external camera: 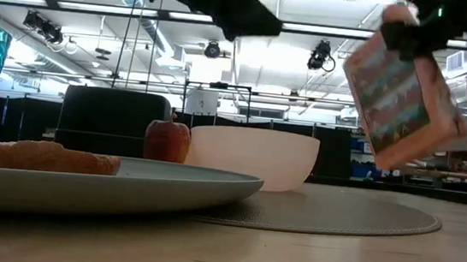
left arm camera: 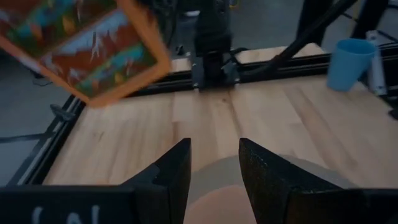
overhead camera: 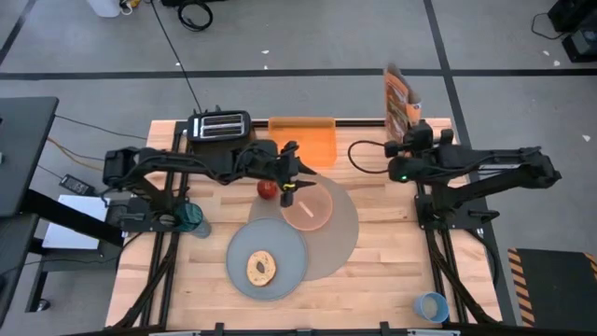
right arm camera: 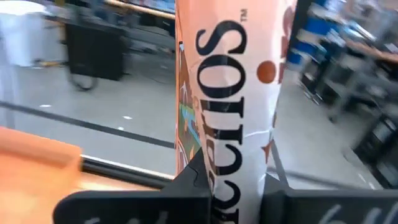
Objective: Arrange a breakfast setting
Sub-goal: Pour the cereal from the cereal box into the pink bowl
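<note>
The right claw (overhead camera: 403, 119) is clamped on a tall orange printed cereal box (overhead camera: 399, 98), holding it upright in the air over the far right edge of the wooden worktop (overhead camera: 392, 261), presumably so it can be carried in toward the bowl. The left claw (overhead camera: 288, 193) hovers over the pale pink bowl (overhead camera: 308, 205), fingers (left arm camera: 171, 177) partly apart with nothing between them, likely parked there to steady or wait. The bowl sits on the large round taupe mat (overhead camera: 340, 233), and a thin pale streak inside it may be the spoon, though I can't say for sure. The grey round plate (overhead camera: 267, 263) overlaps the mat's near-left side with the bagel (overhead camera: 260, 269) on it. The red apple (overhead camera: 268, 189) sits just beside the bowl, between it and the black toaster (overhead camera: 219, 125). The orange rectangular tray (overhead camera: 303, 136) lies at the far edge, and the small blue cup (overhead camera: 431, 305) stands well apart at the near right corner, not yet in the setting.
</note>
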